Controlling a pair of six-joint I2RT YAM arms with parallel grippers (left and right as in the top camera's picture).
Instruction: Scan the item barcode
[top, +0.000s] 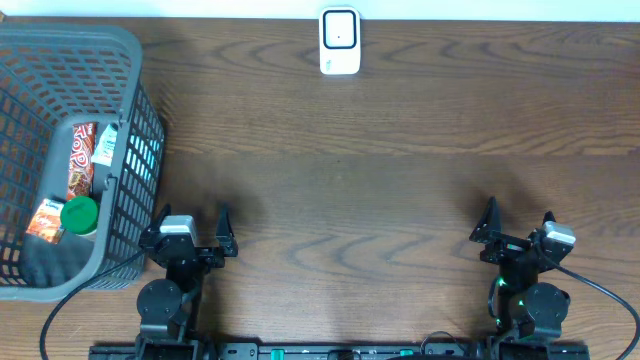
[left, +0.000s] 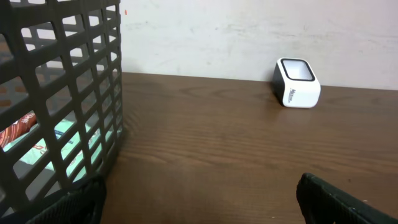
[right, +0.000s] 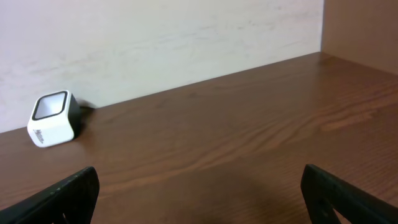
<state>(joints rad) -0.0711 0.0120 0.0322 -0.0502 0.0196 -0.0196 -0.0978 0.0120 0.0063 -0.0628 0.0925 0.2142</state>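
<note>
Overhead view: nothing of the task is judged to be done yet. The items to be scanned are seen lying in the grey basket (top: 120, 45) at the left edge of the table (top: 350, 180): a green-lidded tub (top: 80, 213), a red packet (top: 79, 158) and an orange packet (top: 45, 220) beside it. Which of them is meant cannot be told. The white scanner (top: 339, 40) is stood at the far edge, well apart from the basket. Everything is left to do: an item has to be lifted out, carried to the scanner and its barcode turned to the window. The left gripper (top: 192, 224) is held fully open just beside the basket's near corner, and nothing is gripped or touched by it. The right gripper (top: 519, 216) is likewise spread wide and empty over bare wood, well apart from everything else.
</note>
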